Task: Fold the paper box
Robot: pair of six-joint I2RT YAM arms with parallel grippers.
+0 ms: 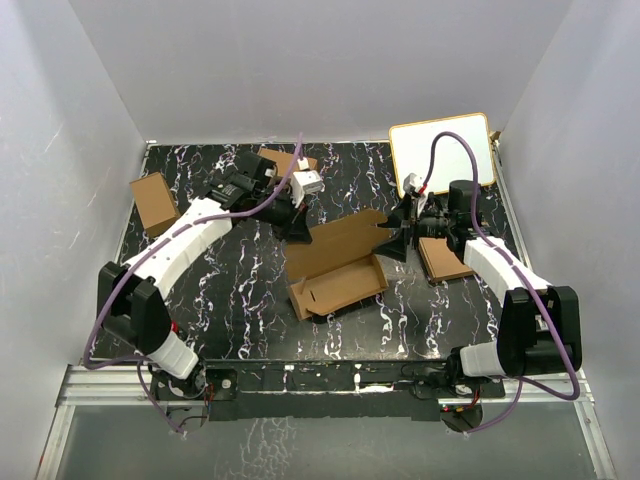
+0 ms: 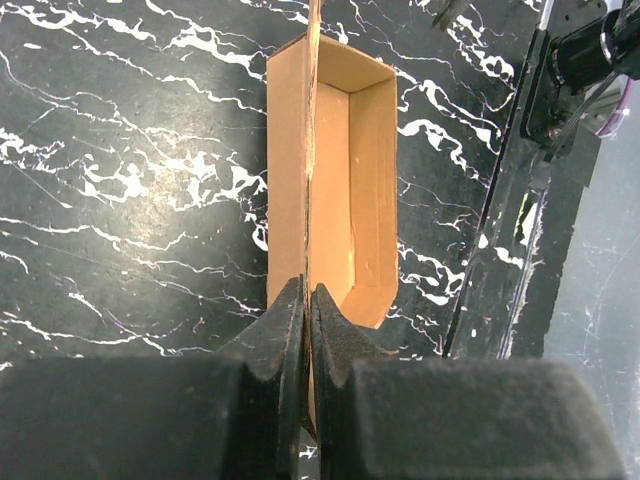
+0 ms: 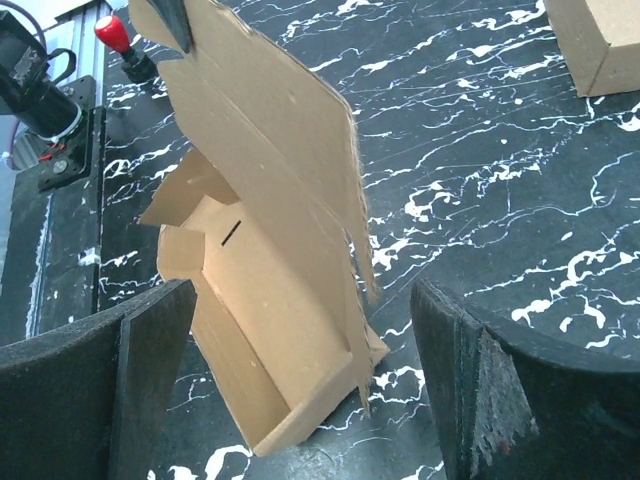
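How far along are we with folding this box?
Done: the paper box already has its tray walls standing. In hand: the left gripper is shut on the upright lid flap; the right gripper is open near its end. Left: the lid isn't closed or tucked yet.

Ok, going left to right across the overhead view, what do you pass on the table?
Small brown carton → left fingers → paper box → right fingers → flat pile of brown sheets.
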